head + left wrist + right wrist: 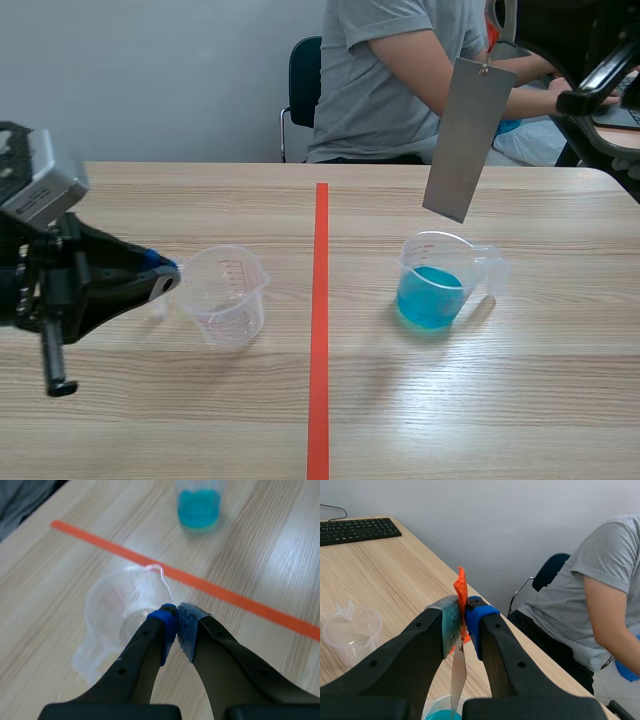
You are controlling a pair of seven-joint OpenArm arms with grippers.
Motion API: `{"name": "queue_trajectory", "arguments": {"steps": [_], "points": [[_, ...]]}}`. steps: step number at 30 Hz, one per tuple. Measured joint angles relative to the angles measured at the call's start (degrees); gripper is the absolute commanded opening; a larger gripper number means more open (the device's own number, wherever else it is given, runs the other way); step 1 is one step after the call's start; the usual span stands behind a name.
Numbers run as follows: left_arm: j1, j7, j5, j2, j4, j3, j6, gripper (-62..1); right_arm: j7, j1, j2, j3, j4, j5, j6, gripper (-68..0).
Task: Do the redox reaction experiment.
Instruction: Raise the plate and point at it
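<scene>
Hanging above blue-liquid beaker [435, 285], right of tape line [320, 330]: metal strip [468, 140]. Looks thin, stiff, light, probably slick. Best held by orange-tagged top, where right claw [462, 615] is clamped. At left, left claw [176, 625] closed, just beside empty beaker [225, 295] rim.

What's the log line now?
right gripper: shut on metal strip, over blue-liquid cup | left gripper: shut beside empty cup | dip: not yet

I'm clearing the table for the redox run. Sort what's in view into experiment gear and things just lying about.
For the job:
- metal strip, hanging by its orange tag from the right hand
- cup of blue liquid
- empty cup
- left hand, shut at that cup

Lying about:
- keyboard
- chair
- seated person
</scene>
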Motion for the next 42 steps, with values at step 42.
{"name": "queue_trajectory", "arguments": {"steps": [42], "points": [[-32.96,6.01,4.72,41.86,-32.94,24.59,8.57,-57.3,-0.28,0.0,0.0,0.0,0.0,0.48,0.0,-65.8]]}}
